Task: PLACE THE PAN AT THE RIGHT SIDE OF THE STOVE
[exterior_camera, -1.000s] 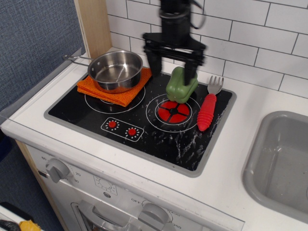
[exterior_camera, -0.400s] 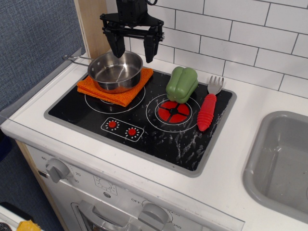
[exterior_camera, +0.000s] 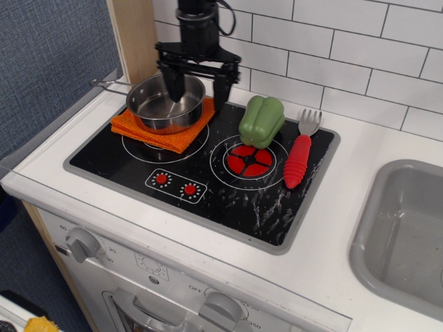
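The stove (exterior_camera: 208, 173) fills the frame's centre-left. The pan (exterior_camera: 165, 102) sits at its upper left on an orange cloth (exterior_camera: 163, 128). It looks light, rigid and slick, so the rim is likely the best hold. The gripper (exterior_camera: 197, 86), jaws wide, straddles the pan's right rim.

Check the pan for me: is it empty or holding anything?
Empty. The pan sits upright on the orange cloth, its shiny floor bare; only one finger of the open claw reaches inside its rim.
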Motion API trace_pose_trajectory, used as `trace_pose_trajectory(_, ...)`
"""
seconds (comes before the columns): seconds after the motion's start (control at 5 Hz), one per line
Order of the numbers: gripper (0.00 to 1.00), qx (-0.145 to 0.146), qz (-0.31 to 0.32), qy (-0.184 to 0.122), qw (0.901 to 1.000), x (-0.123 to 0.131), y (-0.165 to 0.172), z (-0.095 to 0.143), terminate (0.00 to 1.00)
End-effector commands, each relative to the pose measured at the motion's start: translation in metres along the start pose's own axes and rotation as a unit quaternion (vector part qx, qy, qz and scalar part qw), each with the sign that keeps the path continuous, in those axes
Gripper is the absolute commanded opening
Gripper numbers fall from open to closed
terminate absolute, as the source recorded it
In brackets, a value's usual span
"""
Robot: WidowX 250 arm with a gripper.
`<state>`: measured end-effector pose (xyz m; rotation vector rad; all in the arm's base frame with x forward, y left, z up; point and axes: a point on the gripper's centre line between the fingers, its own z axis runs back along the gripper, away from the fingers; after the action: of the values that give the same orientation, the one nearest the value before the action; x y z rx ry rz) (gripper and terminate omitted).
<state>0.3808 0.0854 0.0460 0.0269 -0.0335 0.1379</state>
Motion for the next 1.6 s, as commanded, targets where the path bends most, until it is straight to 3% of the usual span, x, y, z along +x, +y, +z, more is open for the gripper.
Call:
trace_pose_trajectory(0.0, 0.00, 0.012, -0.004, -0.004, 0.9999, 0.007, -0.006, 0.000, 0.00)
trace_pose_trajectory(0.6, 0.00, 0.019, -0.012, 0.009, 0.9997, 0.004, -0.011, -0.006, 0.00)
trace_pose_trajectory(0.8, 0.00, 0.014, -0.004, -0.006, 0.9999, 0.003, -0.004, 0.008, 0.00)
trace_pose_trajectory(1.0, 0.00, 0.004, 0.002, -0.056, 0.9984, -0.007, 0.002, 0.048, 0.00)
trace_pose_trajectory(1.2, 0.00, 0.009, 0.001, -0.056, 0.9984, -0.024, -0.008, 0.063, 0.00)
trace_pose_trajectory(1.4, 0.00, 0.016, -0.016, -0.045, 0.9987, -0.045, -0.026, 0.062, 0.00)
